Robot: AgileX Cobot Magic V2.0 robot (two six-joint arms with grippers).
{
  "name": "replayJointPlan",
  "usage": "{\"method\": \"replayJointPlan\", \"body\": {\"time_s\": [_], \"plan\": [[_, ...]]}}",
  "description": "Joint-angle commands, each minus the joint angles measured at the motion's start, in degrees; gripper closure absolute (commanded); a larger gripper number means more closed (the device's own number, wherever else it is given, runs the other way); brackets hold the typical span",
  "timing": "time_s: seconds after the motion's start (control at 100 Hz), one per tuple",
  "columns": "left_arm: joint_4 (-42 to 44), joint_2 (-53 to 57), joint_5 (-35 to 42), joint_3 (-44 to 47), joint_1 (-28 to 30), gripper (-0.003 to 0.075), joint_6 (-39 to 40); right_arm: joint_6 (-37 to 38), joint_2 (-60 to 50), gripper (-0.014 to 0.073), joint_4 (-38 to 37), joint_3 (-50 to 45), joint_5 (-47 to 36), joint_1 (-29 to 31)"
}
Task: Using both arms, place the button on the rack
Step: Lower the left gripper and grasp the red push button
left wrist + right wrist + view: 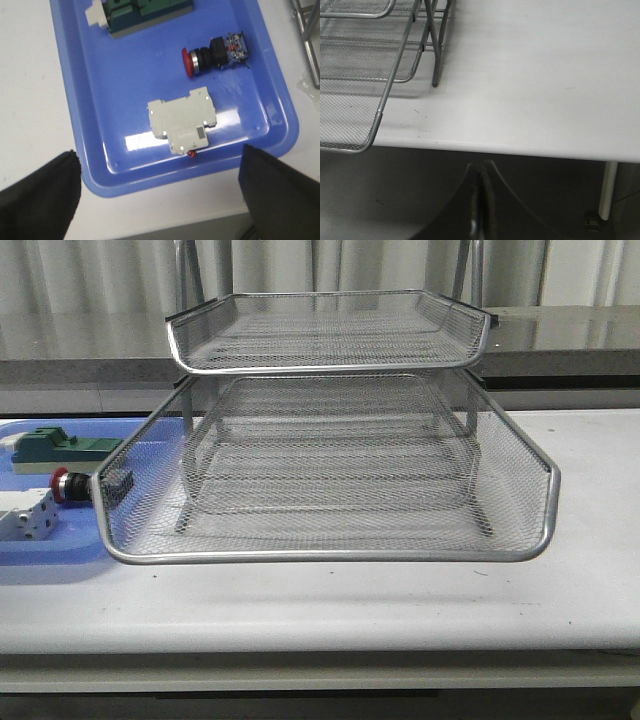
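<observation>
- Black left gripper (160, 200) hung with its fingers (40, 195) spread wide, holding nothing, over your blue tray's (90, 125) near rim.
- Your right gripper (479, 200) had its fingers pressed together, empty, off the table's (535, 75) edge.
- White block (182, 125) lay nearest in the tray.
- Beyond it the button (215, 54) lay on its side, beside the rack (330, 540).
- Farthest sat the green part (145, 12).

Even overhead light is brightening the white worktop (330, 610); glare is streaking the blue tray (135, 142); near pincer fingers (42, 200) are blurring darkly.
</observation>
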State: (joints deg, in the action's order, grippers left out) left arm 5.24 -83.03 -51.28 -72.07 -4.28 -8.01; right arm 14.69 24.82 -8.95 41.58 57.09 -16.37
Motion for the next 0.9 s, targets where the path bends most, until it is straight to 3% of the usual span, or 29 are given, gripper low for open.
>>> {"method": "replayJointPlan", "body": {"time_s": [0.0,0.15,0.5,0.75,0.89], "plan": [[-2.37,-0.84,1.35,-5.53,-0.04,0.0101,-6.36,-0.11,0.34,0.0703,-1.33,1.82,-3.52,0.00],[-8.13,-7.84,-3.28,-15.59,-0.04,0.0101,-16.85,-0.11,0.34,0.0703,-1.33,1.82,-3.52,0.00],[-12.16,-26.38,-13.95,-36.33,-0.04,0.0101,-33.50,-0.11,0.34,0.0703,-1.33,1.82,-3.52,0.00],[-15.37,-34.10,-15.47,-39.59,-0.04,0.0101,-41.90,-0.11,0.34,0.0703,-1.33,1.82,-3.52,0.00],[-15.66,-36.79,-15.14,-39.59,-0.04,0.0101,-42.45,-0.11,0.34,0.0703,-1.33,1.82,-3.52,0.00]]}}
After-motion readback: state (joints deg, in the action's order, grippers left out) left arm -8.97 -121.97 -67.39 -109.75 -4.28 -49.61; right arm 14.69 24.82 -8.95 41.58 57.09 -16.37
